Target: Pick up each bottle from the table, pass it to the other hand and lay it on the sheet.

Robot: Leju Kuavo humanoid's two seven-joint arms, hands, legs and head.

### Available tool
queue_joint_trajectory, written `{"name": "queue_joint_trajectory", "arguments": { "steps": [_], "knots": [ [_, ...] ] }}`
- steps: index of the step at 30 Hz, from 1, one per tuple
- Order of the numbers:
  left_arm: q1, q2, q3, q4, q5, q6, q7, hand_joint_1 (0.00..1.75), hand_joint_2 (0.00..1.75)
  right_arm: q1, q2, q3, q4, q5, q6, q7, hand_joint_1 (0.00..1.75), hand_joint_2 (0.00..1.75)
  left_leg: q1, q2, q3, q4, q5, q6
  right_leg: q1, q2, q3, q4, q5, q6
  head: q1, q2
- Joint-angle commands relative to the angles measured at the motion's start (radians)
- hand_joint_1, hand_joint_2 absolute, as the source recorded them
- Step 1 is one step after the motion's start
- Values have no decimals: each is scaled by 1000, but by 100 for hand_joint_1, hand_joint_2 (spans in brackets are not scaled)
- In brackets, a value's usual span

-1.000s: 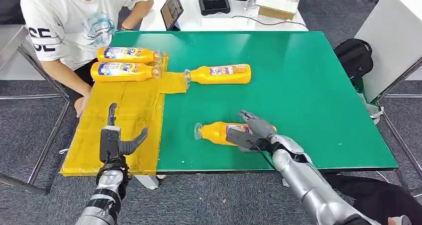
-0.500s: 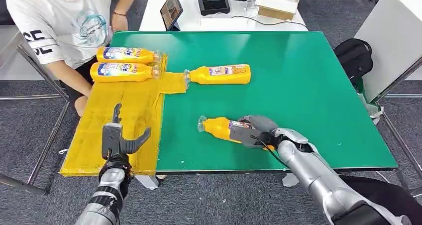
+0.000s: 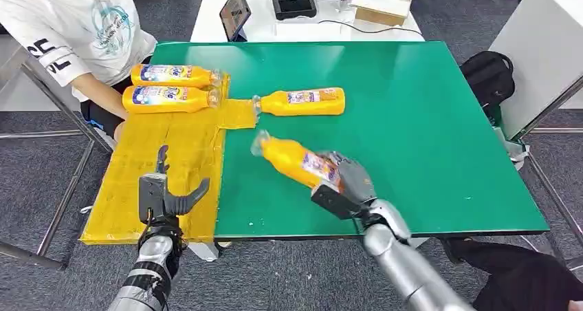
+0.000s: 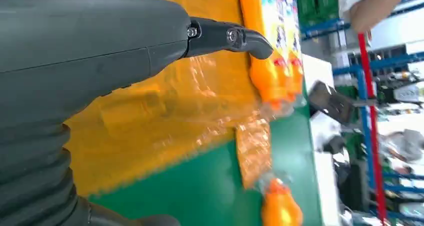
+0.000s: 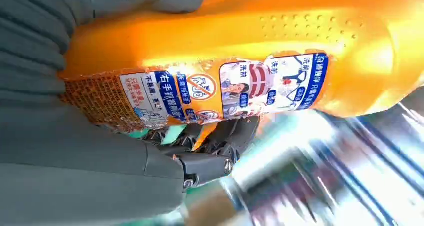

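Note:
My right hand (image 3: 346,185) grips an orange bottle (image 3: 292,158) by its base and holds it tilted above the green table (image 3: 426,132), cap pointing up and left; up close its label (image 5: 225,88) sits above my curled fingers (image 5: 220,138). My left hand (image 3: 163,194) hovers open over the near end of the yellow sheet (image 3: 172,159), thumb and fingers apart. Two orange bottles (image 3: 172,75) (image 3: 168,99) lie side by side at the sheet's far end. Another orange bottle (image 3: 302,102) lies on the table, its cap at the sheet's tab.
A person in a white shirt (image 3: 75,29) sits at the far left corner, an arm near the sheet's edge. A white table behind holds a tablet (image 3: 236,12), a black device (image 3: 294,5) and a cardboard box (image 3: 385,0). A black bag (image 3: 489,77) sits right of the table.
My right hand closed on the near bottle and lifted it off the table, swinging it up and left. The left hand barely moved. The person shifted to the left.

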Motion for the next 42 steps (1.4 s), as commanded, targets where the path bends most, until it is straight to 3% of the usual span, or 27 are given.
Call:
{"name": "queue_joint_trajectory", "arguments": {
  "steps": [1,6,7,10,11,14,35,42],
  "knots": [
    [12,-30,-63,-108,60,-69,29,0,175,113,158,-242,-326,-29,-166,-167,175,175,1,-3,2,1,-3,2,1,-5,4,0,-4,-3,0,0],
    [34,-36,-125,-187,165,-192,66,0,175,128,166,-252,-367,-34,-237,-238,175,175,-1,0,0,0,-2,2,0,-2,2,0,-2,-2,0,0],
    [43,-36,-145,-219,222,-263,90,0,175,131,157,-242,-362,-21,-234,-249,175,175,-1,-1,1,1,-3,2,0,-3,3,0,-3,-3,1,0],
    [52,-36,-163,-250,241,-275,107,0,175,132,155,-240,-352,-19,-227,-253,175,175,-1,-1,0,0,-2,1,0,-3,2,-1,-2,-3,1,0],
    [61,-26,-197,-280,325,-385,141,0,175,135,143,-221,-331,-3,-197,-270,175,175,-1,-1,2,0,-3,2,0,-3,4,-1,-3,-4,1,0],
    [71,-12,-266,-334,377,-467,156,0,175,139,141,-194,-278,11,-147,-291,175,175,-1,-1,1,0,-2,2,0,-2,4,-2,-2,-3,0,0],
    [67,-6,-399,-348,408,-540,170,0,175,89,239,-70,-46,25,-84,-333,175,175,0,2,0,-1,-2,1,0,1,2,-2,-1,-2,1,0],
    [62,-4,-404,-341,406,-543,171,0,175,79,238,-49,-27,26,-71,-331,175,175,0,2,3,-1,-3,2,1,0,5,-3,-2,-3,1,0]
  ]
}}
